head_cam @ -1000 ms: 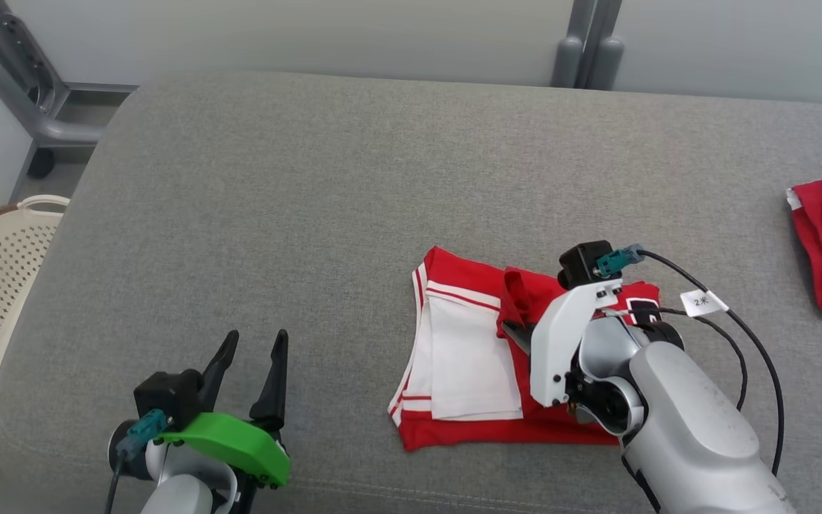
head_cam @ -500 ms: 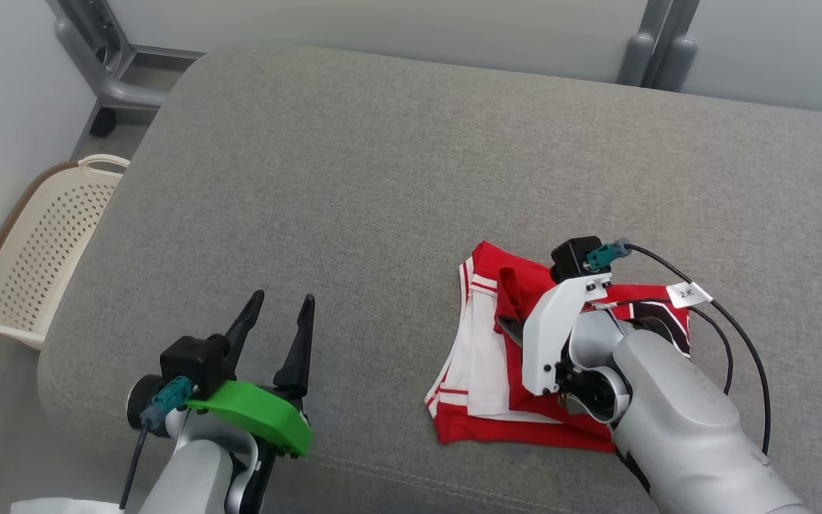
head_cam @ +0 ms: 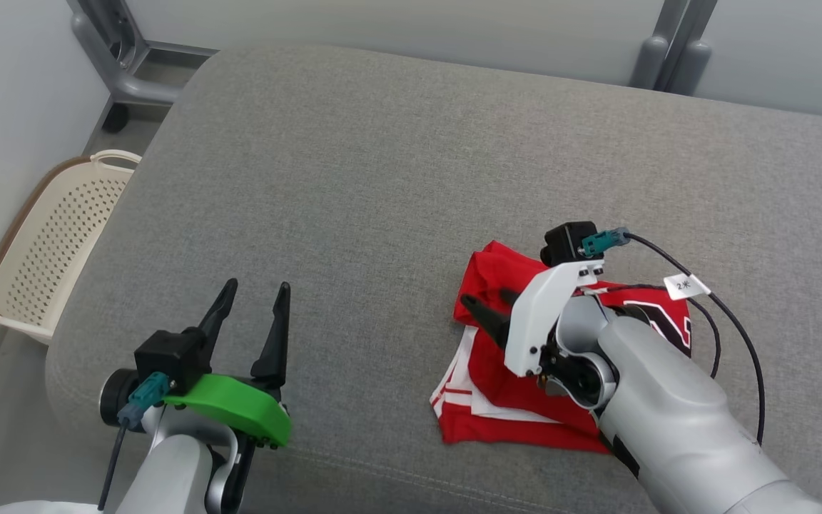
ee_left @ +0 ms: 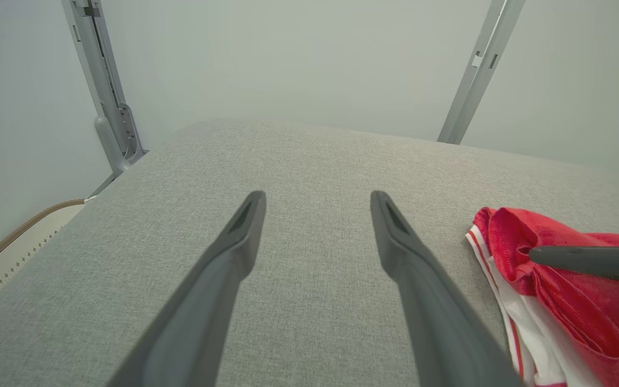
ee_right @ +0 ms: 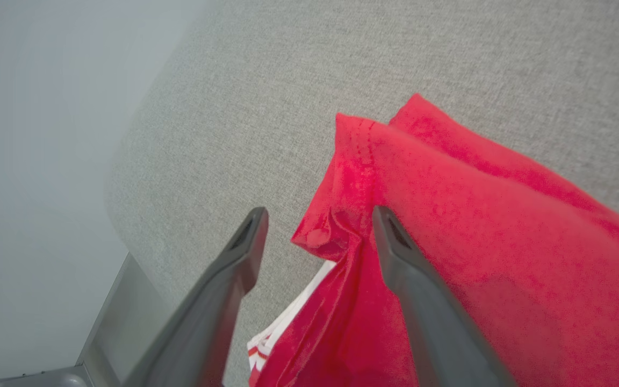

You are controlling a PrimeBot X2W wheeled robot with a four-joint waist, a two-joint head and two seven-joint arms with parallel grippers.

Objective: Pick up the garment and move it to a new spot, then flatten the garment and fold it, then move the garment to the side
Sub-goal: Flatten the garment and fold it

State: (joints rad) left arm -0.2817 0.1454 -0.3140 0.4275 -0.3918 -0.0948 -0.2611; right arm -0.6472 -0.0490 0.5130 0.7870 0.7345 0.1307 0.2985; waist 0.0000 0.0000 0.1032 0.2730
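The garment [head_cam: 494,371], red with white panels and striped trim, lies folded on the grey cushion [head_cam: 382,178] at centre right. My right gripper [head_cam: 486,298] hovers over its left edge with the jaws open. In the right wrist view a loose red fold of the garment [ee_right: 476,215] sits between the spread fingers of the right gripper [ee_right: 317,212], ungripped. My left gripper [head_cam: 255,287] stands open above bare cushion at the lower left, well apart from the cloth. In the left wrist view the left gripper [ee_left: 315,196] is empty, with the garment [ee_left: 573,317] off to its right.
A cream perforated basket [head_cam: 47,250] stands on the floor beside the cushion's left edge. Grey frame legs [head_cam: 118,64] rise behind the cushion's far corners. A black cable with a white label [head_cam: 686,285] loops from the right wrist over the garment.
My right gripper has gone from shut to open, letting go of the red fold, which now covers most of the white panel. The head camera turned left. The left gripper stays open.
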